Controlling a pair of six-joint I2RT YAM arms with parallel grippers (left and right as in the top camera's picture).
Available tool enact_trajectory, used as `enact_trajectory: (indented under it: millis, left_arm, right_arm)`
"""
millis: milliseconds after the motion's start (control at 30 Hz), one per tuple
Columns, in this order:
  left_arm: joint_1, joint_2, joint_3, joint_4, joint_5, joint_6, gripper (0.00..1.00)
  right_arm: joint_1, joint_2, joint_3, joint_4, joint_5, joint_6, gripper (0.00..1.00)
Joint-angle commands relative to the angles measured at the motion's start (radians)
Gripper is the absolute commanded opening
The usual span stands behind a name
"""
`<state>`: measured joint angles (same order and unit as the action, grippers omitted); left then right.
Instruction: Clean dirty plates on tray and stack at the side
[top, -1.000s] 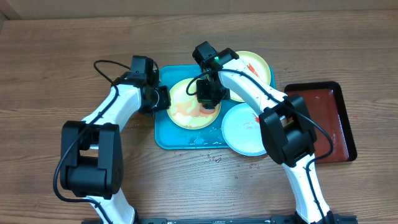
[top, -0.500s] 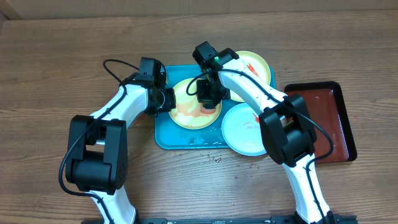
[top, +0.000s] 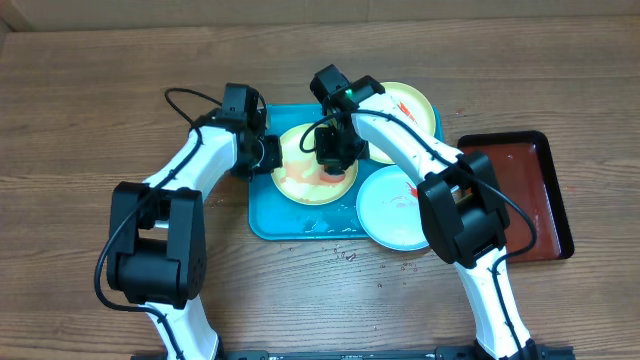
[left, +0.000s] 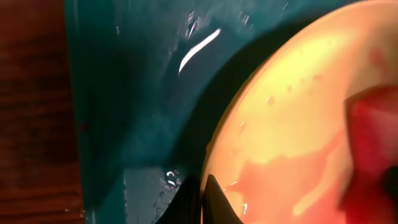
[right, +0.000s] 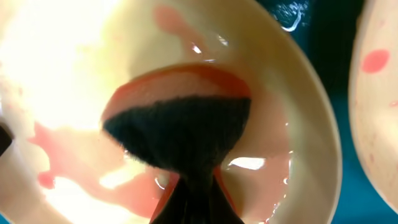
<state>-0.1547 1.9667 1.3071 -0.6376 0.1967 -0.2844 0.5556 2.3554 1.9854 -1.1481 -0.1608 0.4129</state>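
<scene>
Because the robot works from the near edge of the tabletop (top: 90, 110), the white plate (top: 385, 215) is the closest of the three. It lies face up on the near right corner of the turquoise tray (top: 262, 215), its rim seeming to reach just over the tray's edge, with a few red specks on it.

Just beyond it, in the middle of the tray, is the centre plate (top: 300, 182), pale yellow-green and washed with thin red sauce. Both arms meet here. The left hand (top: 264, 155) is at the plate's left rim with its fingers pressed together, apparently pinching that rim, most likely to stop the plate sliding while it is scrubbed. The right hand (top: 335, 160) comes down from above, its fingers clamped on a dark, sauce-stained sponge (right: 180, 130) whose lower face is pressed into the plate's wet well. The wiping looks to be in progress, and nothing is stacked on the bare wood yet.

Farthest away, the far plate (top: 410, 105), also yellow-green and streaked red, rests at the back right corner of the tray.

Being round, the plates have no long axis and all face upward. Whether the centre plate is tipped cannot be told. The tray's long axis runs left to right across the tabletop. The dark red tray (top: 520, 190) lies apart on the right, its length running near to far.
</scene>
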Motion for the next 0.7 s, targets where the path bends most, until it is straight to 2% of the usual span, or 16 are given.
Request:
enact_trajectory:
  millis: [0, 133, 267, 500, 667]
  left_arm:
    - [0.012, -0.024, 0.103, -0.022, -0.014, 0.021, 0.04]
    - [0.011, -0.050, 0.200, -0.110, -0.033, 0.086, 0.04]
    - [0.010, -0.052, 0.270, -0.204, -0.117, 0.106, 0.04]
    - [0.006, -0.053, 0.381, -0.370, -0.341, 0.111, 0.04]
    - [-0.044, -0.079, 0.414, -0.425, -0.590, 0.112, 0.04]
  right_arm:
    - [-0.020, -0.119, 0.068, -0.016, -0.024, -0.024, 0.04]
    - [-0.065, -0.266, 0.073, -0.037, -0.019, -0.024, 0.04]
    - [-0.127, -0.376, 0.073, -0.056, -0.011, -0.024, 0.04]
    - [-0.267, -0.450, 0.073, -0.130, 0.000, -0.026, 0.04]
    - [-0.323, -0.447, 0.068, -0.161, 0.004, -0.048, 0.04]
